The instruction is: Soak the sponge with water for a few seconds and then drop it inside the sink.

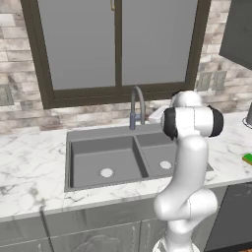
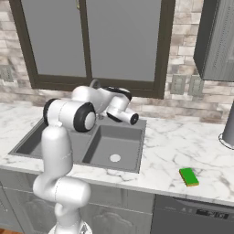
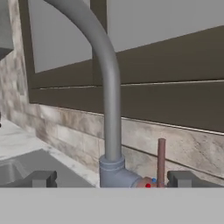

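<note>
Early stage: end effector (image 3: 111,179) spread wide and empty, up close to the faucet (image 3: 109,100) base and its handle (image 3: 161,159), no water visible yet; sponge (image 2: 188,177) untouched on worktop (image 2: 183,146) right of sink (image 2: 112,144), so fetching, soaking, dropping remain.

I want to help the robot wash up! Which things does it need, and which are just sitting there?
Needed:
sponge, on the counter right of the sink
sink
faucet
gripper, open at the faucet's base

Just there:
window
wall outlets
</note>
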Controlling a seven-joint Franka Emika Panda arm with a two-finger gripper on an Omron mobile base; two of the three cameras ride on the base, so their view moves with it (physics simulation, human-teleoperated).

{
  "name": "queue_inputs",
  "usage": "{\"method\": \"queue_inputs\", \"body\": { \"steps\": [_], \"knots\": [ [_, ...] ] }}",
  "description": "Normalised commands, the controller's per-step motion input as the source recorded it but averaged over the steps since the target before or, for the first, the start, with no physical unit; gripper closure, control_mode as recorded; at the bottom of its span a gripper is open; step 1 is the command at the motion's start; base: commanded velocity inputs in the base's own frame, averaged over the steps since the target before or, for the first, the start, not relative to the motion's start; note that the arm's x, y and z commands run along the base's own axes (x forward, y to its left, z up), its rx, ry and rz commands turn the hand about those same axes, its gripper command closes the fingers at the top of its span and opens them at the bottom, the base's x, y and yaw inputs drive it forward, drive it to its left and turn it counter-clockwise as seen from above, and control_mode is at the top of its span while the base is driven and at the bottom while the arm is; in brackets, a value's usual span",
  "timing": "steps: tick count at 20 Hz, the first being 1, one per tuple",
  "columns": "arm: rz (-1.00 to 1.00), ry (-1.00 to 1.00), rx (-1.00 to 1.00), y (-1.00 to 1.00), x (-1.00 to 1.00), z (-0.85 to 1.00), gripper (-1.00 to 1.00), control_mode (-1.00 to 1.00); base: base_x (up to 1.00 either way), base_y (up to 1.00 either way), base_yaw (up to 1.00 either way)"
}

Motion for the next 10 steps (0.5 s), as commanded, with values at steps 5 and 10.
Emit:
{"method": "queue_inputs", "body": {
  "steps": [5, 10],
  "knots": [
    [0.02, 0.0, 0.0, 0.0, 0.37, -0.12, -1.0, -1.0, 0.0, 0.0, 0.0],
    [0.02, 0.0, 0.0, 0.0, 0.37, -0.04, -1.0, -1.0, 0.0, 0.0, 0.0]
  ]
}}
